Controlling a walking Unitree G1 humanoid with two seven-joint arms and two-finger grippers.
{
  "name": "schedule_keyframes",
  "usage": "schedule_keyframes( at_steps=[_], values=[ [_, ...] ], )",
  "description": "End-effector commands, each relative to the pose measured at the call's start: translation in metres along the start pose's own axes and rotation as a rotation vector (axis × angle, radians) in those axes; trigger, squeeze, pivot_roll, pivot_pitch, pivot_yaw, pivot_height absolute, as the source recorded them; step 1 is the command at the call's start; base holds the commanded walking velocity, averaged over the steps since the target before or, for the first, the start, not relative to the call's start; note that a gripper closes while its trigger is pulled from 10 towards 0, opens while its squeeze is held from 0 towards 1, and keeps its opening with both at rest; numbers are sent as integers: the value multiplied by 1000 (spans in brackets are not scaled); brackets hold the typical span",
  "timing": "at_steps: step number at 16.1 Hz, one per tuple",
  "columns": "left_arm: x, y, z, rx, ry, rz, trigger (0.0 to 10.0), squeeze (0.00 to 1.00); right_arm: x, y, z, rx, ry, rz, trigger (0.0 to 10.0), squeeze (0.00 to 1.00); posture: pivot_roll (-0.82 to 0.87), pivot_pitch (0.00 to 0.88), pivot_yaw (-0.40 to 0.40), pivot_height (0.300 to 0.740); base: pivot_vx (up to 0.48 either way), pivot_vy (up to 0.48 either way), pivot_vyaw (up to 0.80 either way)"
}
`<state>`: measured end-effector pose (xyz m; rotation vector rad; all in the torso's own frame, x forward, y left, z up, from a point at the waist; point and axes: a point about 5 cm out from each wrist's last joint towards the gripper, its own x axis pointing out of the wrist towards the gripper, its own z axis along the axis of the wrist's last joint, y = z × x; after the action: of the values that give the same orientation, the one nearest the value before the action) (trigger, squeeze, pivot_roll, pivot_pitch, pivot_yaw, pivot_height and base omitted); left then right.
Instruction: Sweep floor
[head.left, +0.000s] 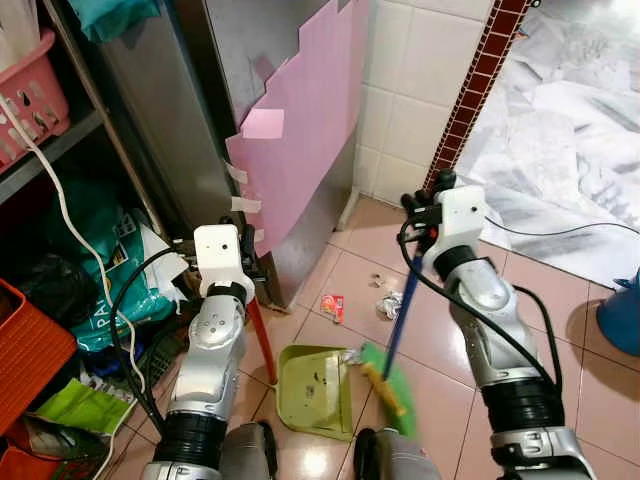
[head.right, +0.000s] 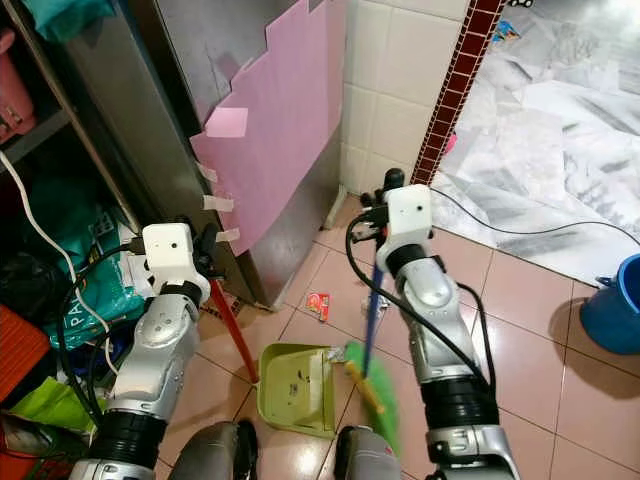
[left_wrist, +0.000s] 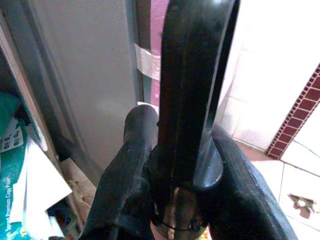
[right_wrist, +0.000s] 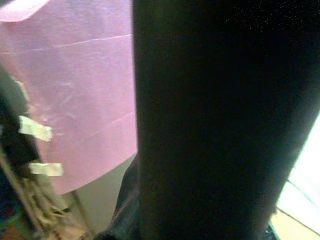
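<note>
Left gripper fingers clamping red dustpan handle; green dustpan resting on floor at 6 o'clock. Right gripper fingers gripping blue broom, bristles touching dustpan's 3 o'clock edge.

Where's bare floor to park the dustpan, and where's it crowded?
Bare tiles lie right of the right arm, between the broom and the blue bucket, up to the white marble floor. Crowded: ahead of the green dustpan, a red wrapper and scraps; left of the left claw, bags and crates under the shelf.
</note>
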<state>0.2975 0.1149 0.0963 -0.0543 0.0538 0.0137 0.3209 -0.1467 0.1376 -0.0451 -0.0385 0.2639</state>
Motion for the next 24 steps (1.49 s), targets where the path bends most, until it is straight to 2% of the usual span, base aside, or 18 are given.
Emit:
schedule_keyframes(
  at_steps=[1,2,5,7,9,13,15,18,21,23,24],
  values=[
    [-1,-3,-10,16,45,-12,10000,0,-1,4,2,44,1,29,10000,0,-31,97,19,740,0,0,0],
    [-1,-3,-10,17,44,-11,10000,0,-2,5,3,44,4,39,10000,0,-31,97,19,740,0,0,0],
    [0,-4,-10,10,38,-8,10000,0,-1,11,9,141,-16,109,10000,0,-32,95,19,740,0,0,0],
    [0,-5,-10,0,34,-6,10000,0,1,17,18,278,-42,158,10000,0,-33,95,19,740,0,0,0],
    [1,-6,-10,-2,33,-7,10000,0,0,18,25,335,-59,214,10000,0,-34,96,18,740,0,0,0],
    [0,-7,-11,-23,42,-33,10000,0,-3,16,52,287,-143,387,10000,0,-40,92,25,740,0,0,0],
    [0,-8,-9,-72,34,-82,10000,0,-2,7,76,294,-226,436,10000,0,-44,75,30,740,0,0,0],
    [0,-1,-14,-37,46,-67,10000,0,-3,0,99,324,-314,488,10000,0,-49,49,39,740,0,0,0],
    [-2,5,-19,-12,69,-76,10000,0,2,-13,109,242,-385,394,10000,0,-53,31,46,740,0,0,0],
    [-7,3,-26,-32,111,-175,10000,0,4,-22,97,82,-353,233,10000,0,-54,14,49,740,0,0,0],
    [-9,1,-29,-28,124,-205,10000,0,3,-24,93,50,-344,202,10000,0,-53,11,50,740,0,0,0]
  ],
)
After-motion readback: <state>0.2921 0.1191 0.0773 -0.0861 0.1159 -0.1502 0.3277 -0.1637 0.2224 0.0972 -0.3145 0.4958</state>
